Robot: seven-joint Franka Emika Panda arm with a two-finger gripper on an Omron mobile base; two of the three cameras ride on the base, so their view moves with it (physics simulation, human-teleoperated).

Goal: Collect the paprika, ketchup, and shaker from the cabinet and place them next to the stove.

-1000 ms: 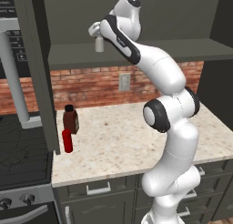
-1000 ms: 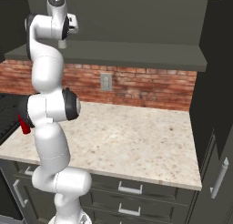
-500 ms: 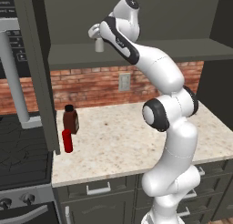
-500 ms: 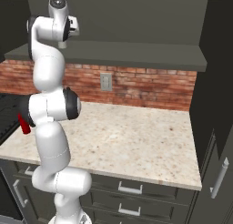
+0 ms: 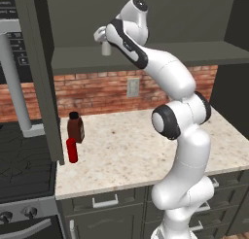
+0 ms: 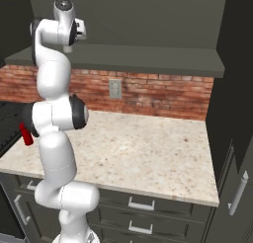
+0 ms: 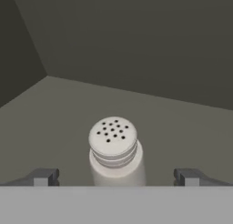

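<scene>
The arm reaches up into the cabinet (image 5: pixel 146 58), and the hand (image 5: pixel 103 39) is at the left part of the inner shelf, just over the shaker (image 5: pixel 106 48). In the hand view the shaker (image 7: pixel 116 151) stands upright on the shelf, its round cap with small dark holes turned toward the camera. The two fingertips (image 7: pixel 43 176) are wide apart, one on each side of the shaker, and neither touches it; the hand holds nothing.

On the worktop (image 5: pixel 141 155) below, near its left edge, stands the paprika (image 5: pixel 75 128), and the ketchup (image 5: pixel 72 150) stands just in front of it, on the near side. Both are upright and close to the edge of the stove (image 5: pixel 24 165), which lies at the left. The tall narrow cabinet door (image 5: pixel 41 77) hangs open between the stove and the two bottles. In the right base view the ketchup (image 6: pixel 26 133) is partly hidden behind the arm, at the left end of the worktop (image 6: pixel 148 153). A brick wall (image 5: pixel 121 90) with a socket runs behind the worktop.
</scene>
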